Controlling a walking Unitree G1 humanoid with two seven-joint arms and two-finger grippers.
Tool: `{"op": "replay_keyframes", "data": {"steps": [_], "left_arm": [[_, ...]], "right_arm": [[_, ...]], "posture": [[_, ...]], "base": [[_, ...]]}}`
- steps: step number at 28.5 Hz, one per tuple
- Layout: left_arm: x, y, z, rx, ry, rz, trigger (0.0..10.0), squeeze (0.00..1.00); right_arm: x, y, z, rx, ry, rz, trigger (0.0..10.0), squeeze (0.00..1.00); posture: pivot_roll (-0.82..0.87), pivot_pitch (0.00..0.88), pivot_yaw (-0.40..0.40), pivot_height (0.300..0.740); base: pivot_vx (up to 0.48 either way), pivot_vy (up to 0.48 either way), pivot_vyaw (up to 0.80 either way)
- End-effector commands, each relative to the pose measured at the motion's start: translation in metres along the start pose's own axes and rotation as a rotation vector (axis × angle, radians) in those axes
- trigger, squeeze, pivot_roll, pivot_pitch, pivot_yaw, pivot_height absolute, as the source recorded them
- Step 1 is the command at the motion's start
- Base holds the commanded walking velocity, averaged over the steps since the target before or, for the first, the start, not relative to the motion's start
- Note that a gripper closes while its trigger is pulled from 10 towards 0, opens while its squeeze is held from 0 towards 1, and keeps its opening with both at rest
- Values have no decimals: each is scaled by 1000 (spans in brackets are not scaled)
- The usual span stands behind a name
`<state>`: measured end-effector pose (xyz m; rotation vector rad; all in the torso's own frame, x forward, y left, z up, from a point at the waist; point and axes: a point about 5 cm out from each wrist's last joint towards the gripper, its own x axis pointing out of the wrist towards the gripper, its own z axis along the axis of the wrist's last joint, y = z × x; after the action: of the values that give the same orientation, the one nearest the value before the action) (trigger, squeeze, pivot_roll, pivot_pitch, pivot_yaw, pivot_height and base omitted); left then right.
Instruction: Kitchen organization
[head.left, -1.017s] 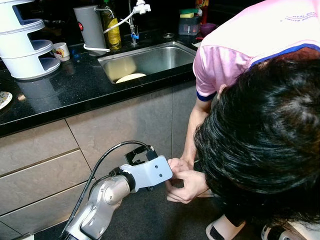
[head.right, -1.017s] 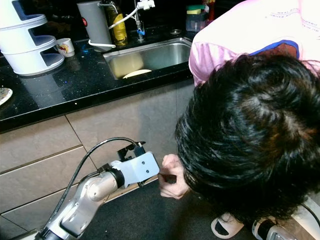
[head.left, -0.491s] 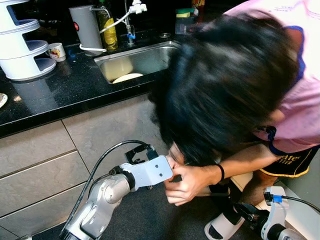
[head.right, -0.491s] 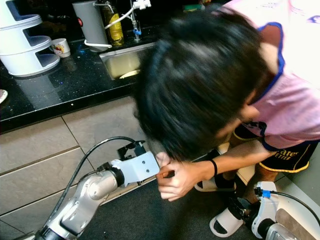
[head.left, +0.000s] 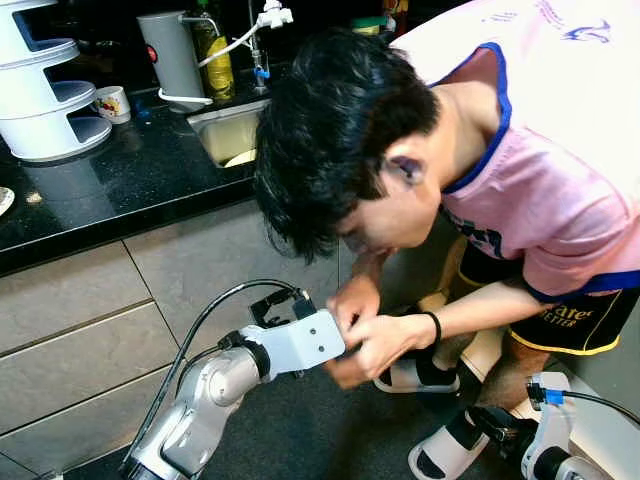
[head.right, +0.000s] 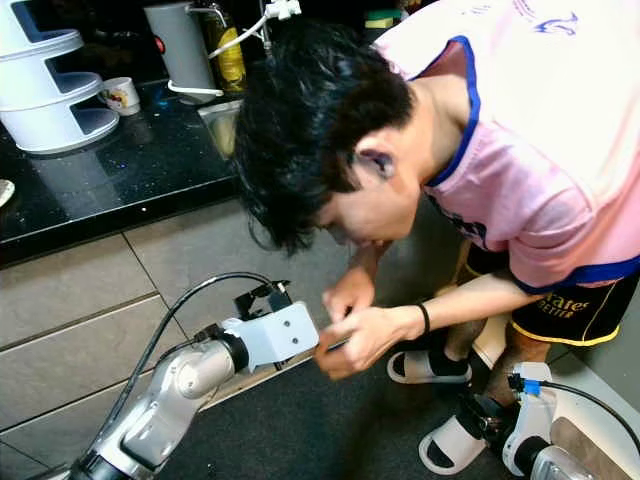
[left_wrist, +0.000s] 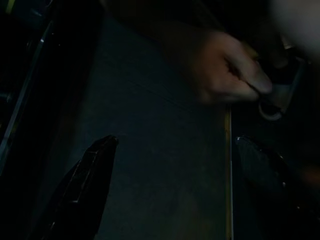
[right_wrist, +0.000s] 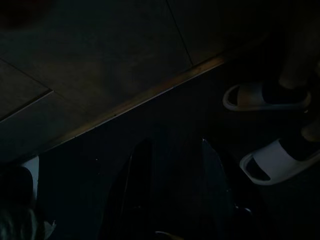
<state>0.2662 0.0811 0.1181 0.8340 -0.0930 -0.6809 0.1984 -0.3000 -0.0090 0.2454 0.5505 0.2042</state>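
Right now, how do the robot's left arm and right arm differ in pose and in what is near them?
The left arm is raised toward the cabinet fronts, and a person's hands touch its wrist end; the right arm hangs low beside the person's sandals, untouched. The left claw is spread wide; the right claw has its fingers closer together. Both are silver arms with black fingers.

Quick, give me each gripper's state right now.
Left gripper: open, holding nothing; a person's hands work at its wrist.
Right gripper: idle near the floor, fingers slightly apart, empty.
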Motion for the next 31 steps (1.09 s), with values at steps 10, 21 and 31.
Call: {"op": "replay_keyframes", "data": {"steps": [10,21,31], "left_arm": [[-1,2,-5,15,22,0,10000,0],[-1,1,-5,17,22,0,10000,0],[-1,0,-5,18,22,0,10000,0]], "right_arm": [[3,4,-2,0,6,11,10000,0],[2,3,-3,2,12,12,10000,0],[2,3,-3,2,14,10,10000,0]], "posture": [[-44,0,29,740],[-36,0,21,740],[-34,0,18,740]], "base": [[0,0,0],[0,0,0],[0,0,0]]}}
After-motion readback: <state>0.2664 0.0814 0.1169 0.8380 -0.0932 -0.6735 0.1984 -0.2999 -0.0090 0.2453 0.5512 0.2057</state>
